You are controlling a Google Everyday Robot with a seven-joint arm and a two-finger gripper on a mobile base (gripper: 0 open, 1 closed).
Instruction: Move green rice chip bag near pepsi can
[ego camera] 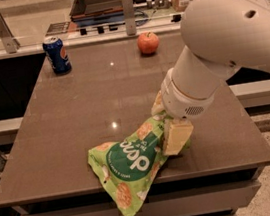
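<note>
Tabletop point(54, 142) front edge, lower centre of frame: the green rice chip bag point(130, 163) lies here, its lower tip hanging over the edge and its long axis slanting up and right. At that upper-right end the gripper point(176, 141) comes down from the right. Its pale fingers point(177, 133) look closed on the bag's corner, one over the foil, the other hidden. Farther back, upper centre, sits a red apple point(148, 42). Farthest, upper left, stands the pepsi can point(57, 54), well apart, so the carry likely runs diagonally up and left.
</note>
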